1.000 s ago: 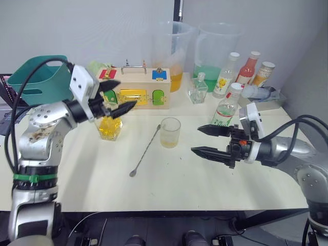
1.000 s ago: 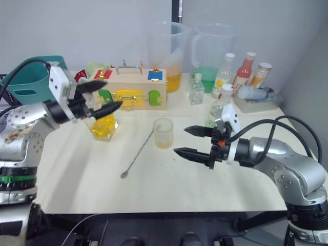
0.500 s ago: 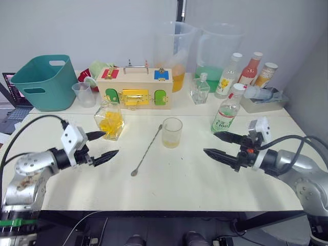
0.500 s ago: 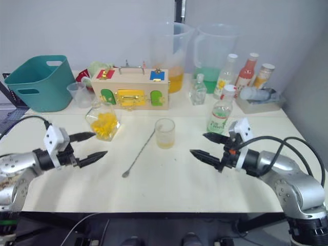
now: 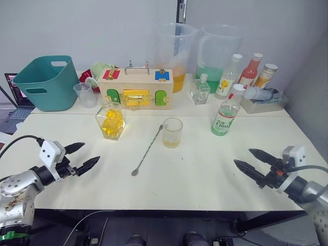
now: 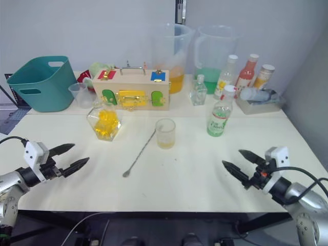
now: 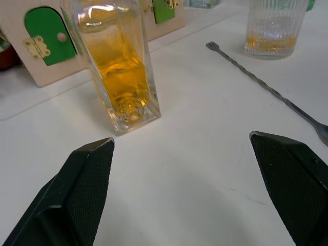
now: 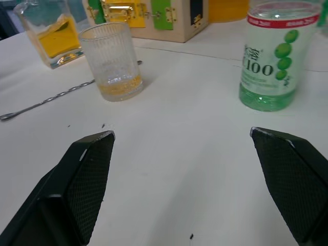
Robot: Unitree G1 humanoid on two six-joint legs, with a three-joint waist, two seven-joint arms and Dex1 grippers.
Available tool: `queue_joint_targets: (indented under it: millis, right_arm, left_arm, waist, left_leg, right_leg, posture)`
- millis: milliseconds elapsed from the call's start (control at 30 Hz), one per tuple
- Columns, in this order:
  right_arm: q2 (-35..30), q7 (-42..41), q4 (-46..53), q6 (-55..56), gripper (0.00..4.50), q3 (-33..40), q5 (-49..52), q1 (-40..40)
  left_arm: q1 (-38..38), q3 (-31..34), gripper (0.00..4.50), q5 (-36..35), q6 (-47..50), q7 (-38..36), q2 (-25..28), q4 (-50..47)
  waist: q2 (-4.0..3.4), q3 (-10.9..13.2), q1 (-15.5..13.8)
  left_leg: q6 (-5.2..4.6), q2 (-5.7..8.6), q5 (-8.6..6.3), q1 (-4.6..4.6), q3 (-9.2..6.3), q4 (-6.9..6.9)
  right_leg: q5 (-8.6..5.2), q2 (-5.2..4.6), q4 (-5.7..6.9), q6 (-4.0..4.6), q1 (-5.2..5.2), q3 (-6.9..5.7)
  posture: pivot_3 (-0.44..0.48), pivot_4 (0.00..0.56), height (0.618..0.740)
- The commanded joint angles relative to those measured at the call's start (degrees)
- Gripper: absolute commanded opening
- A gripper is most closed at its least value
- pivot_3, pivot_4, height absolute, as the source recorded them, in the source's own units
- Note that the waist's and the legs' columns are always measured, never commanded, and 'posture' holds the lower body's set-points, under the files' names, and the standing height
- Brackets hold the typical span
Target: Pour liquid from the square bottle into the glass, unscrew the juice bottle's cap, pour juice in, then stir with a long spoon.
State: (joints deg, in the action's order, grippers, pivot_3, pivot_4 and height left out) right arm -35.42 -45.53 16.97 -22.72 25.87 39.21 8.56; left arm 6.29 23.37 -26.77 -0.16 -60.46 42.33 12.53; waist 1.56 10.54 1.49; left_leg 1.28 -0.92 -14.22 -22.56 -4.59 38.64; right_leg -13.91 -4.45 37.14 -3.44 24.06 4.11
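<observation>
— Well, what changed since a moment ago?

— Both arms have pulled back toward the front edge of the tabletop (image 5: 205,179). The left gripper (image 5: 81,157), which was up by the square bottle (image 5: 110,121) a second ago, now sits low at the front left corner. The right gripper (image 5: 254,163) has drawn away from the juice bottle (image 5: 225,114) to the front right corner. Nothing on the tabletop has shifted.

— Anything hard to make out?

— The juice bottle's cap (image 5: 238,87) is still on. In the right wrist view the bottle's top is cut off. The long spoon (image 5: 147,149) is thin; its bowl lies toward the front edge, its other end near the glass (image 5: 171,132).

— And the arms?

— Each reaches forward, fingers spread wide, holding nothing, tips aimed toward the middle of the tabletop. The glass stands near the centre with a little yellow liquid at the bottom. The square bottle is left of it, the juice bottle to its right, toward the back edge.
</observation>
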Motion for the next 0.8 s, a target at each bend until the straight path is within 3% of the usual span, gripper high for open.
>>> queue_joint_targets:
  millis: [33,200,500,800]
  right_arm:
    - [1.3,1.2,3.5,2.0,4.50,2.9,0.1,3.4]
    - [2.7,3.0,4.8,2.5,4.50,2.8,0.1,5.5]
    - [5.0,8.0,5.0,0.9,4.50,2.0,-0.5,5.9]
    - [4.7,15.9,3.3,-0.8,4.50,-1.9,-3.3,-7.1]
  left_arm:
    - [0.0,1.2,4.47,-1.9,0.0,-1.2,0.0,0.0]
    - [1.3,-0.3,4.47,-3.1,3.0,-2.1,-0.5,-0.5]
    - [3.1,-2.8,4.47,-11.4,15.3,-4.7,0.4,-13.5]
    - [8.0,-3.2,4.47,-14.6,19.3,-6.8,2.9,-19.9]
  waist:
    - [-0.01,0.0,0.0]
    - [-0.01,0.0,0.0]
    - [-0.02,0.0,0.1]
    - [-0.05,0.0,1.1]
  left_leg:
    - [0.00,0.00,0.00,0.01,0.00,0.00]
    - [0.00,0.00,0.00,0.14,0.03,0.00]
    - [0.00,-0.03,0.00,0.24,0.02,-0.02]
    - [0.01,-0.04,0.00,0.35,0.03,-0.18]
  right_leg:
    - [0.00,0.00,0.00,0.00,-0.02,0.00]
    - [-0.03,0.00,-0.05,0.02,-0.17,0.02]
    - [-0.06,0.01,-0.05,0.06,-0.28,0.02]
    - [-0.10,0.03,-0.04,0.11,-0.29,0.03]
  posture:
    - [0.000,0.150,0.740]
    - [0.000,0.150,0.740]
    - [0.000,0.150,0.740]
    - [0.000,0.150,0.740]
